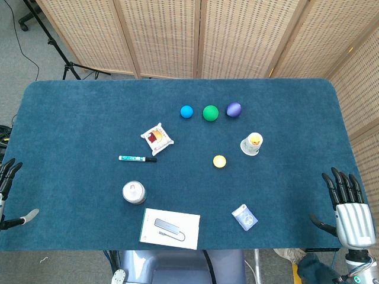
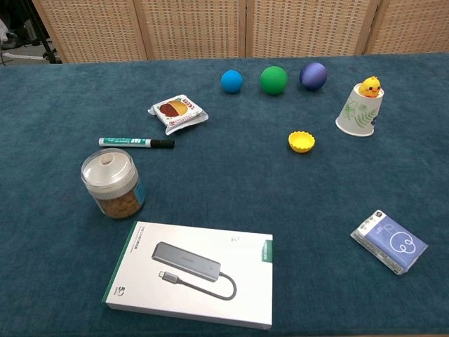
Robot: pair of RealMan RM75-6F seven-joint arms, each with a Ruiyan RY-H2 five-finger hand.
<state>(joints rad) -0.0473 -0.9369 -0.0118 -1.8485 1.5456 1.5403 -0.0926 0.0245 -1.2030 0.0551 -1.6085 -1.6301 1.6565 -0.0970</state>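
We see both hands at near tabletop edge, holding nothing. Right hand: fingers spread; nearest thing, small blue tissue packet, well apart. Left hand: mostly cropped, fingers apparently apart, far from clear lidded snack jar. We judge nothing grasped yet.

No readable words or numbers, white box at lower centre bears small illegible print, blue packet at lower right shows only a swirl mark
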